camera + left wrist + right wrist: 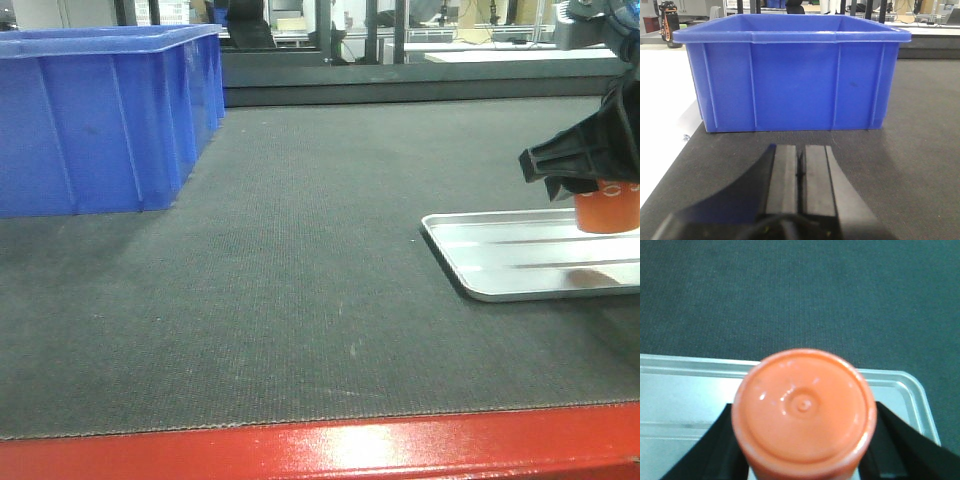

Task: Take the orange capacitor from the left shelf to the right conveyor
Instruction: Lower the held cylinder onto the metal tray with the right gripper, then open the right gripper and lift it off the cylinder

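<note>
The orange capacitor (607, 212) is held upright in my right gripper (598, 180), which is shut on its sides. In the right wrist view its flat round top (803, 410) fills the middle, with black fingers (714, 452) on both sides. It hangs over the small silver ribbed tray (500, 262), which lies on the right conveyor (300, 280), a dark grey belt with a red front frame (330, 452). A dark shadow falls on the tray below the capacitor. My left gripper (801, 150) is shut and empty, low over the belt. The left shelf is out of view.
A large blue plastic bin (95, 115) stands on the belt at the back left, straight ahead of the left gripper (792, 70). A white surface (660, 100) borders the belt beside the bin. Black frames and benches stand behind the belt.
</note>
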Controlling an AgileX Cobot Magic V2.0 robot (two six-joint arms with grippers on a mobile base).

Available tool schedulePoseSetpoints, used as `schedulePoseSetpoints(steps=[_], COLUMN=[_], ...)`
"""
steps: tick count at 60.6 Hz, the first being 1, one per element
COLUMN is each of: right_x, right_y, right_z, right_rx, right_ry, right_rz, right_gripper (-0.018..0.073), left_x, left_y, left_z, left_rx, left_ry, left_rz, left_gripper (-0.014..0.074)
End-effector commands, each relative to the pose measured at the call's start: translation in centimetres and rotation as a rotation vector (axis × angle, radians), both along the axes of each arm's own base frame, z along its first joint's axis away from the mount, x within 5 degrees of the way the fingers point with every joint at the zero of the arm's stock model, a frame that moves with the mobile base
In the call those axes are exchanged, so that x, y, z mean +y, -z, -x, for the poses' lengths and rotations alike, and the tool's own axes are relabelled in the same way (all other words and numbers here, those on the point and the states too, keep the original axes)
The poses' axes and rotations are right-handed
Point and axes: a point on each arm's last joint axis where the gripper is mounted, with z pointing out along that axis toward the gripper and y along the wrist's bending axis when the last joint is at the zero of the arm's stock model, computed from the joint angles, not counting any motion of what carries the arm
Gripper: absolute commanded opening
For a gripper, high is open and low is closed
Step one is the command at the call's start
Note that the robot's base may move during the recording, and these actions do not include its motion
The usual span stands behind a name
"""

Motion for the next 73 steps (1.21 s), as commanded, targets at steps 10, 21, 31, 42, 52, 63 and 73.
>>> schedulePoseSetpoints(steps=[10,21,31,42,52,63,73], right_x=[-0.4,-0.4,-0.4,-0.6,-0.6,-0.1,0.5], right_y=[-2.1,-2.1,-2.2,-3.7,-7.3,-11.2,-14.0], right_z=[-0.5,-0.5,-0.5,-0.3,0.1,1.7,4.3], right_rx=[-0.086,-0.086,-0.090,-0.143,-0.257,-0.352,-0.407], right_ry=[0.014,0.014,0.016,0.032,0.025,-0.068,-0.209], right_rz=[0.018,0.018,0.018,0.013,-0.031,-0.123,-0.206], right_gripper=[0.0501,0.0577,0.0586,0.0586,0.0582,0.0581,0.0560], left_x=[0.0,0.0,0.0,0.0,0.0,0.0,0.0], left_y=[-0.1,-0.1,-0.1,-0.1,-0.1,-0.1,-0.1], left_z=[0.0,0.0,0.0,0.0,0.0,0.0,0.0], left_rx=[-0.074,-0.074,-0.074,-0.074,-0.074,-0.074,-0.074], left_ry=[-0.001,-0.001,-0.001,-0.001,-0.001,-0.001,-0.001], left_rz=[0.005,0.005,0.005,0.005,0.005,0.005,0.005], left_gripper=[-0.0126,-0.0126,-0.0126,-0.0126,-0.0126,-0.0126,-0.0126])
